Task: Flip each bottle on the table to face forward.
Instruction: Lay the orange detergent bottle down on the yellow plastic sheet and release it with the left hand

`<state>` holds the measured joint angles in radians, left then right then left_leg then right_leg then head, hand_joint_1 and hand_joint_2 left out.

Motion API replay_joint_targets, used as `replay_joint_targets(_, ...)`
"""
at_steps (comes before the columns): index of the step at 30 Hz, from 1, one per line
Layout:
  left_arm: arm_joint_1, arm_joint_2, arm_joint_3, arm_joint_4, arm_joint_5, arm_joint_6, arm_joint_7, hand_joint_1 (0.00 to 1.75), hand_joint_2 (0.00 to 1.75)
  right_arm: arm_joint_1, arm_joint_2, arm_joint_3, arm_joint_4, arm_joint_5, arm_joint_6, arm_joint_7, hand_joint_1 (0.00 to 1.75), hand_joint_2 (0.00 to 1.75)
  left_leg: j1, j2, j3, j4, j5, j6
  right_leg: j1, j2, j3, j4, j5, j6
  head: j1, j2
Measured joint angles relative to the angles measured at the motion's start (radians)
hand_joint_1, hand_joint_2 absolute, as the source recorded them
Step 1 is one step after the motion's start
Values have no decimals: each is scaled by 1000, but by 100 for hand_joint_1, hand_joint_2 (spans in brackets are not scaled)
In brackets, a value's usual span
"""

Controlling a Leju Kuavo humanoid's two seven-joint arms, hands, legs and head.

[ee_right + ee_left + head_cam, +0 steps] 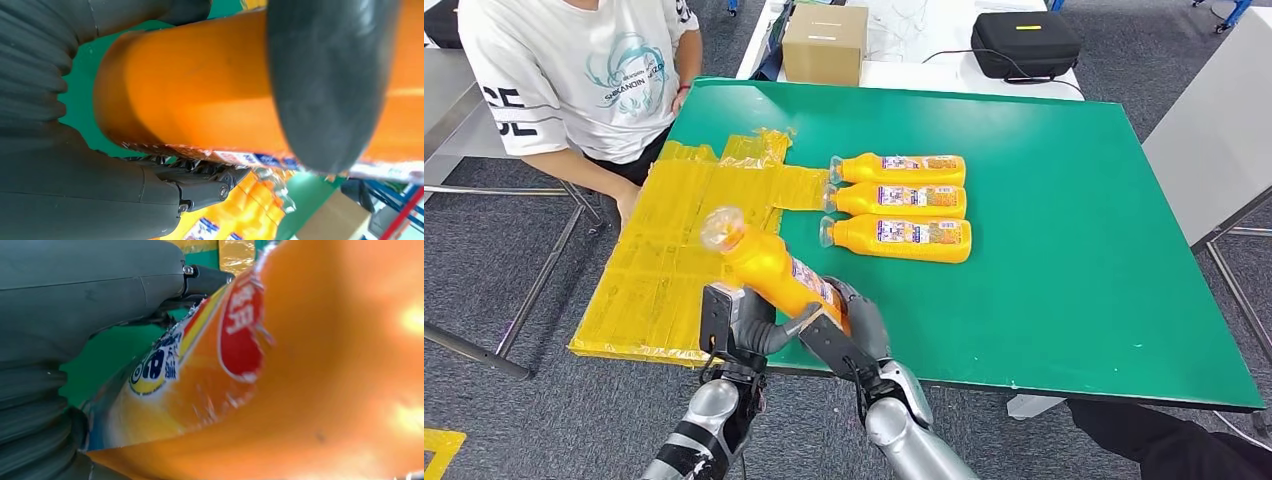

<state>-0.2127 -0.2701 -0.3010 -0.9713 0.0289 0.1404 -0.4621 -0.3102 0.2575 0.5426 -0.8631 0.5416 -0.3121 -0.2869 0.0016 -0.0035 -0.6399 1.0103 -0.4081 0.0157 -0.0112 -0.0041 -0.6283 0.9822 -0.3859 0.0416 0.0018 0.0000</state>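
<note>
An orange bottle with a clear cap is held tilted over the front edge of the green table, cap pointing up and away to the left. My left hand grips it from the left, and my right hand grips its lower end from the right. The left wrist view has the bottle's label close beside my left hand. In the right wrist view my left hand's thumb lies across the bottle's body. Three more orange bottles lie side by side mid-table, caps to the left.
A crumpled yellow plastic sheet covers the table's left part. A person in a white shirt sits at the far left, one hand by the sheet. A cardboard box and a black case stand on a white table behind.
</note>
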Motion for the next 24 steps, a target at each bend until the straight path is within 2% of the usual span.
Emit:
replay_joint_targets(3, -5, 0, 3, 18, 7, 3, -11, 175, 175, -2, 1, 6, 14, -5, 3, -1, 13, 175, 0, 0, 0, 0, 0, 0, 0, 0, 0, 0, 0, 0, 0, 0)
replay_joint_targets(4, -8, 0, 7, 19, 13, 5, -17, 175, 175, -4, 2, 9, 16, -6, 5, -1, 0, 175, 0, 0, 0, 0, 0, 0, 0, 0, 0, 0, 0, 0, 0, 0)
replay_joint_targets(19, -29, 0, 72, -57, 82, 21, -3, 175, 175, -32, 4, 23, -3, -59, 28, 11, 0, 175, 0, 0, 0, 0, 1, 0, 0, 0, 0, 0, 0, 0, 0, 0)
replay_joint_targets(24, -35, 11, 85, -85, 17, 94, -37, 175, 175, -25, -4, 0, -39, -131, 23, -19, 0, 175, 0, 0, 0, 0, 1, 0, 0, 0, 0, 0, 0, 0, 0, 0)
